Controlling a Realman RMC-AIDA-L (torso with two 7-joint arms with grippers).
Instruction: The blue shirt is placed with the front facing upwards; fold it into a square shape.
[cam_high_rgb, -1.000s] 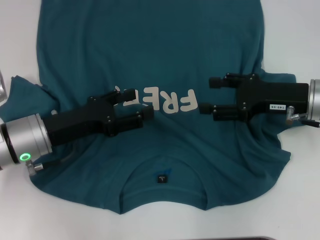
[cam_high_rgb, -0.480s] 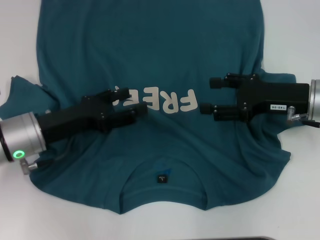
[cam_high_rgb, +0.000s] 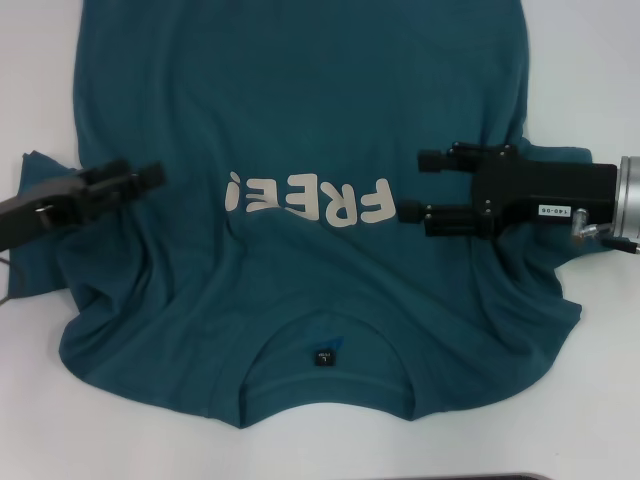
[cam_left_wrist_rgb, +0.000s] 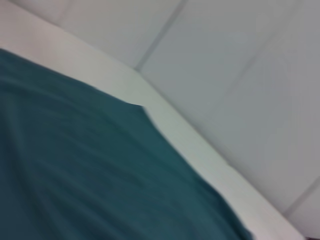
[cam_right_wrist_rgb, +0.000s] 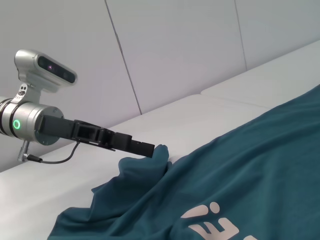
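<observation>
Now your left gripper (cam_high_rgb: 150, 177) sits open over the shirt's (cam_high_rgb: 300, 100) left sleeve; right gripper (cam_high_rgb: 415, 185) gapes wide by the lettering (cam_high_rgb: 305, 200).

Head camera: we look steeply down on the blue shirt (cam_high_rgb: 300, 120); both wrist cameras skim it low, close.

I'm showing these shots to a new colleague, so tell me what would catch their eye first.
The big blue shirt spread front-up over the white table, its white FREE! lettering across the chest. The right tool hangs open over the shirt just beside the lettering's end. The left tool is at the shirt's left sleeve, where the right wrist view shows cloth bunched up at its tip; this tool is open too.
</observation>
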